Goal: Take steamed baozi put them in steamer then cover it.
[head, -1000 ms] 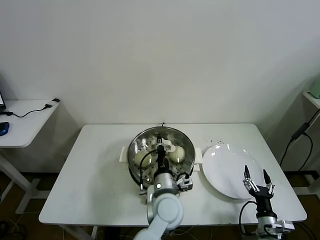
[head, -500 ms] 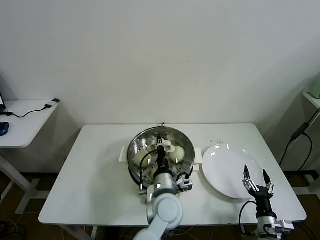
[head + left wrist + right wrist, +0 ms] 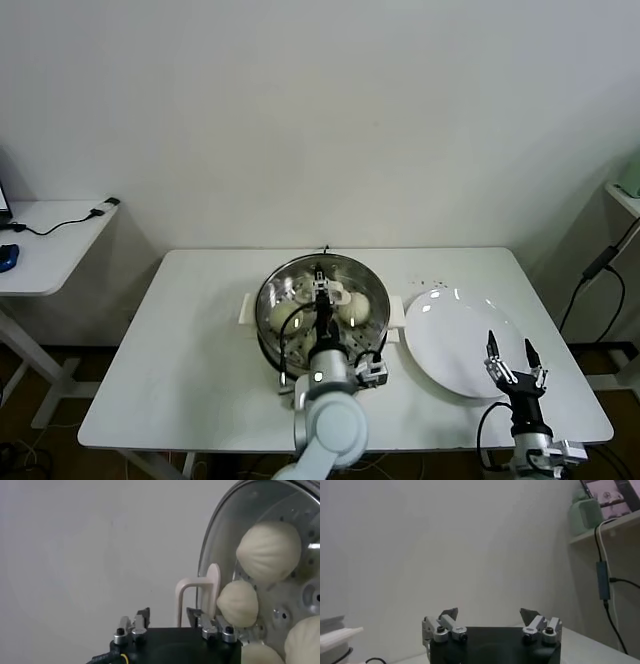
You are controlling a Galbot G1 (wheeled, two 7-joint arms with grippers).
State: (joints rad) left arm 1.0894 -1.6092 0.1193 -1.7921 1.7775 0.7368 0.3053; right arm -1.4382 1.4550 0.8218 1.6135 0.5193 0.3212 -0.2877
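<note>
A white desk carries the steamer, a shiny steel pot on a white base near the middle, with a white plate just beside it on the robot's right. The clear glass cover already sits on the steamer, and the cream-white baozi show through it on the perforated tray. At least three are plain in the wrist view, with a fourth partly cut off.

The left gripper hangs directly above the cover, its fingers spread apart on either side of the white handle and not gripping it. The right gripper idles over the desk's near right corner, beside the plate, fingers wide and holding nothing.

By the look of it, the task is at its last step: buns in, cover on, handle let go. What remains is likely for the left arm to draw straight back toward the robot, clear of the handle, without nudging the cover off its seat.
</note>
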